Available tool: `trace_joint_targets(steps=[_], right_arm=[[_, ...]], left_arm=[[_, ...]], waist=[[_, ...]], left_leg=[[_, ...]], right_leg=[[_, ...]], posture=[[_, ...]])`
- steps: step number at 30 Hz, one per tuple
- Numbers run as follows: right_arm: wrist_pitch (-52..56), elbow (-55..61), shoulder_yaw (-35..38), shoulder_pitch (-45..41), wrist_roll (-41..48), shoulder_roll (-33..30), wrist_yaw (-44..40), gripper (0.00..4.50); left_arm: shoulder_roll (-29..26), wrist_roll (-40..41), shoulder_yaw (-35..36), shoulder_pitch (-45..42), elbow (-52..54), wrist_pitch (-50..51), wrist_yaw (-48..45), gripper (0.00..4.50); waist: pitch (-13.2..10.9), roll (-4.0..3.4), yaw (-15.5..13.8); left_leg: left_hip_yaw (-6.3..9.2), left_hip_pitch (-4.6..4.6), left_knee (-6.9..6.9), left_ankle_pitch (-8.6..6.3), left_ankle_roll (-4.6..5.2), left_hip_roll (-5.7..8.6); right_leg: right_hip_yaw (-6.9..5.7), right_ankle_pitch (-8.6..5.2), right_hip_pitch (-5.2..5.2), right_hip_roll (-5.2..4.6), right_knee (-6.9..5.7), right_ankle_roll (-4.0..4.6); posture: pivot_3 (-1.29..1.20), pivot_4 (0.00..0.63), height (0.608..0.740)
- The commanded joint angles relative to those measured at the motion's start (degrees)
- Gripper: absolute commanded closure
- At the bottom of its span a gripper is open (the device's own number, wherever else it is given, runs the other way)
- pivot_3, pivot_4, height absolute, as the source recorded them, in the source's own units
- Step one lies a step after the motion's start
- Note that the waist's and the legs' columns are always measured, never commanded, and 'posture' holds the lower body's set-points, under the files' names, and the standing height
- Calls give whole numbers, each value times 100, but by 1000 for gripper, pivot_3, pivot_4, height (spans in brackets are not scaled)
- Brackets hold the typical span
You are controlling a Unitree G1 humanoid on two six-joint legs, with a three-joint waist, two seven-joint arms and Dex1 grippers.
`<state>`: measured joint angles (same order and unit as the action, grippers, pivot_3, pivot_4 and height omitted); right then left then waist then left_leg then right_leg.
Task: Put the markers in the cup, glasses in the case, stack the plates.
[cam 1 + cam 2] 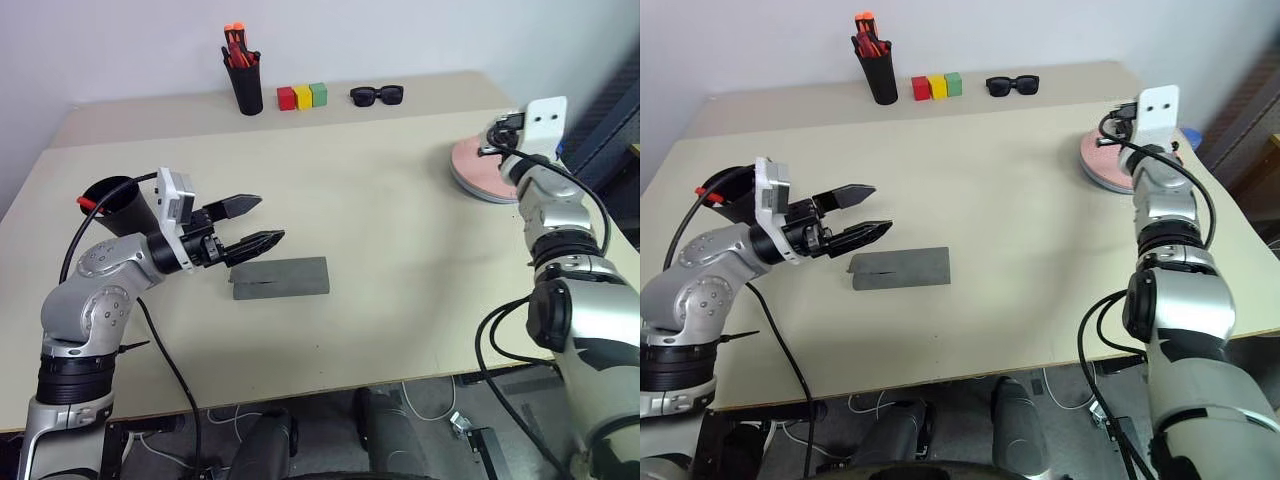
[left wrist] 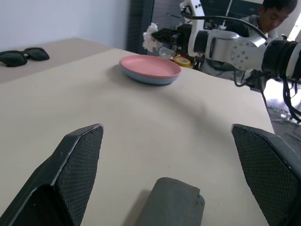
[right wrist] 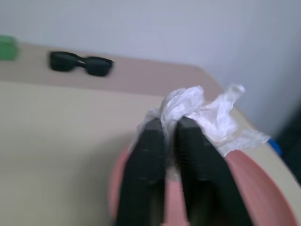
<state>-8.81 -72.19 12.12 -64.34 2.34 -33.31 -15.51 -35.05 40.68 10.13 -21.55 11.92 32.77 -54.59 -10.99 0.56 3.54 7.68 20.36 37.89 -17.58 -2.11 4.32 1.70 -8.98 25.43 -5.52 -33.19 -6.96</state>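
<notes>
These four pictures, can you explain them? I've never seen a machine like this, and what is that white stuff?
It is a two-armed humanoid robot at a beige table. Two pictures come from cameras in its head, looking down; the other two from cameras on each wrist. The left hand is open and empty above a closed grey case. The right hand pinches a crumpled white wad, perhaps tissue, over the pink plate, stacked on a blue one. Also there: a black cup, pen holder, coloured blocks, sunglasses.

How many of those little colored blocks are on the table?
3. They sit in a row at the table's far edge, between the black pen holder and the sunglasses: red block, yellow block, green block. None looks hidden.
</notes>
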Motion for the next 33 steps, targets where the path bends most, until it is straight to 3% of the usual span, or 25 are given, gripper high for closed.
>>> trace_joint_targets(steps=[1,5,9,12,15,20,23,27,33], right_arm=[[-136,-112,15,13,-66,-56,85,2044],[-370,-152,-149,-63,-330,-97,392,26],[-687,34,-19,-141,-128,8,-5,26],[-969,699,352,127,797,350,-1937,26],[-294,2057,244,860,1620,495,-4029,26],[1430,4880,-239,2329,2478,147,-5261,26],[2963,6224,-372,2923,3281,-225,-5654,26],[3088,7639,-404,3695,3592,-225,-5573,26],[3191,8637,-278,4524,3595,-572,-5437,26]], left_arm=[[15,54,24,-125,85,-86,-4,0],[-9,52,51,-104,84,-78,-19,0],[-41,57,119,-32,87,-102,-37,0],[-59,58,214,167,204,-152,-20,0],[-101,39,332,445,364,-263,-2,0],[-248,173,564,872,747,-192,93,0],[-353,347,720,1082,977,-69,142,0],[-528,499,836,1458,1108,7,5,0],[-667,462,745,1571,951,-92,-241,0]], waist=[[0,0,11],[0,-1,33],[0,-1,37],[0,-1,61],[0,-2,44],[-3,-7,-142],[-5,-11,-166],[0,-7,-127],[0,-7,-186]], left_leg=[[0,0,0,0,0,0],[-1,1,0,0,0,0],[0,0,0,0,0,0],[-2,-1,0,0,1,-1],[0,-3,-3,-2,4,-9],[7,3,5,-4,4,-5],[7,5,12,-4,4,-5],[3,-7,10,-4,4,-10],[-4,-2,20,-4,5,-10]], right_leg=[[0,0,0,0,0,0],[1,0,1,-1,0,0],[2,0,1,0,0,0],[3,0,1,0,1,-1],[4,0,1,7,1,-1],[3,0,1,0,-1,-2],[3,0,1,-4,-3,-2],[3,-2,-4,5,-6,-1],[3,-1,-5,2,-5,-1]], posture=[[0,150,740],[0,150,740],[0,150,740],[0,150,740],[0,150,740],[0,150,740],[0,150,740],[0,150,740],[0,150,740]])
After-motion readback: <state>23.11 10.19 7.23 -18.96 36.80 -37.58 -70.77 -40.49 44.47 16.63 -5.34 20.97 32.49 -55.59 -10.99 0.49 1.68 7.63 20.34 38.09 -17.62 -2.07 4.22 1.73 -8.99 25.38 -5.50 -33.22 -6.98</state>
